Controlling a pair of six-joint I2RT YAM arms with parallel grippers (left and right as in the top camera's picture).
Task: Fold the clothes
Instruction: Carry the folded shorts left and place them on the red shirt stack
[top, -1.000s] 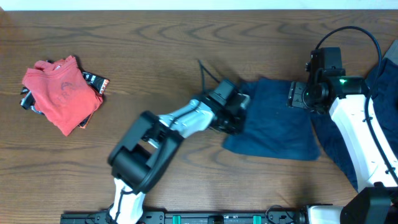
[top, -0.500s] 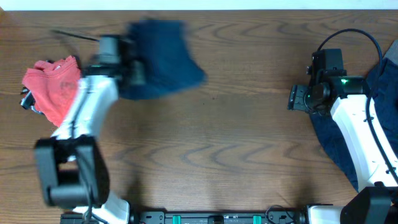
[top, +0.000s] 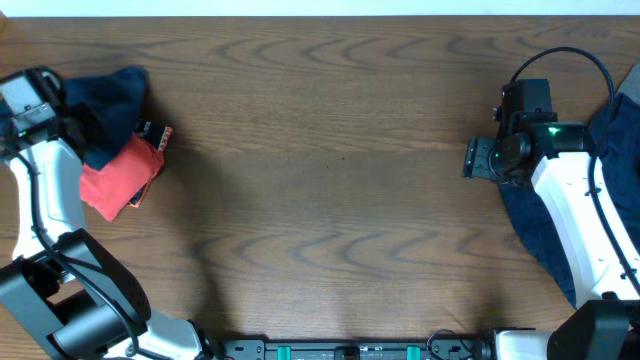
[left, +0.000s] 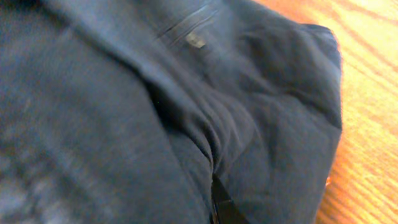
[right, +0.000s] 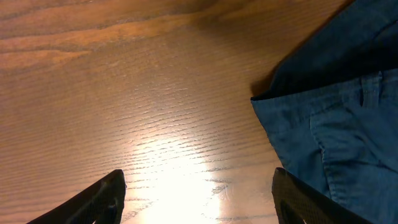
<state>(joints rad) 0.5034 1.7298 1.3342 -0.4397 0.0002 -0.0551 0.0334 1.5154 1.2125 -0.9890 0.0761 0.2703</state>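
Note:
A folded dark blue garment (top: 110, 105) lies on top of the stack at the far left, over a folded red garment (top: 118, 180). My left gripper (top: 68, 118) is near its middle and shut on the dark blue garment, whose cloth (left: 186, 112) fills the left wrist view and hides the fingers. My right gripper (top: 470, 158) is open and empty above bare wood (right: 155, 124). A pile of blue clothes (top: 615, 190) lies at the right edge, and its jeans corner shows in the right wrist view (right: 336, 124).
A black item with coloured print (top: 155, 135) sticks out from under the stack at the left. The right arm's cable (top: 560, 55) loops above its wrist.
My left arm has swung the dark blue garment from the table's middle right across to the far left and onto the red stack. The right arm has not moved.

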